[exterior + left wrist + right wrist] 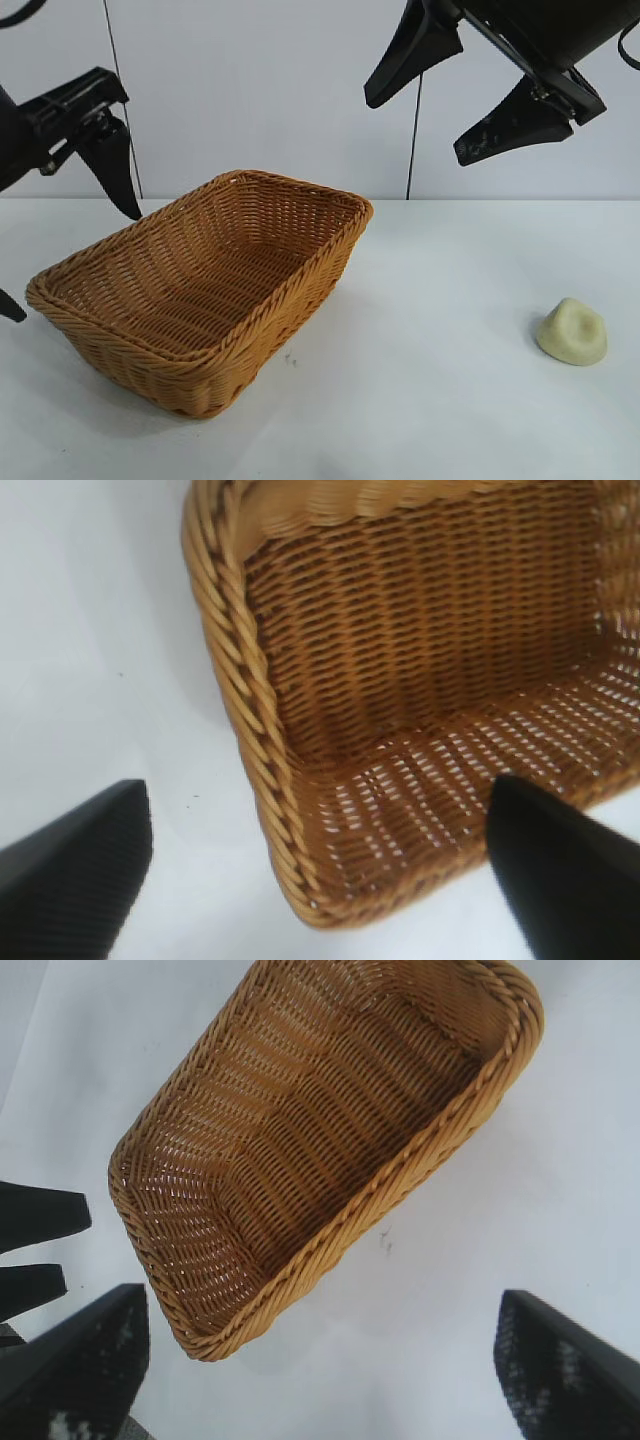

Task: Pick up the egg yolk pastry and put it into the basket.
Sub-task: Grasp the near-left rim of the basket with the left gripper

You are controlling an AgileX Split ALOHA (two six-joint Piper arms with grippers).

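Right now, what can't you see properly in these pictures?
- Egg yolk pastry: only in the exterior view; outside both wrist views.
- Left end effector: lower finger cut by the exterior view's left edge.
- Basket: far side cut by the left wrist view's edge.

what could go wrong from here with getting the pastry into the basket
The egg yolk pastry lies near the table's right edge, so a nudge from the right gripper, open and high above, might roll it off.

Its small rounded dome could slip from the jaws or get squashed.

The left gripper, open beside the basket, might obstruct the drop.
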